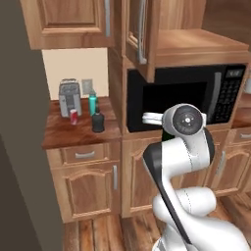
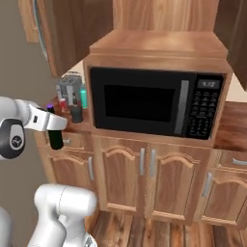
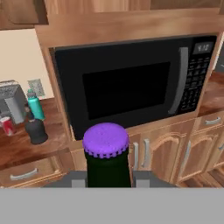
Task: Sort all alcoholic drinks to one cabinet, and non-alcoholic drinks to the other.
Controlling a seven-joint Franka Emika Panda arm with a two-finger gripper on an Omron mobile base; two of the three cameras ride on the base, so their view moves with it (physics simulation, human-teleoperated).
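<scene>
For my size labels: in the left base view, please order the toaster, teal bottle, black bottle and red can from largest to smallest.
1. Toaster
2. Teal bottle and black bottle: they look alike in size, so no ranking.
3. Red can

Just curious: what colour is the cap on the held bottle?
Purple cap, clearest in the hand view.

Two dark bottles, one teal bottle, one can.
</scene>
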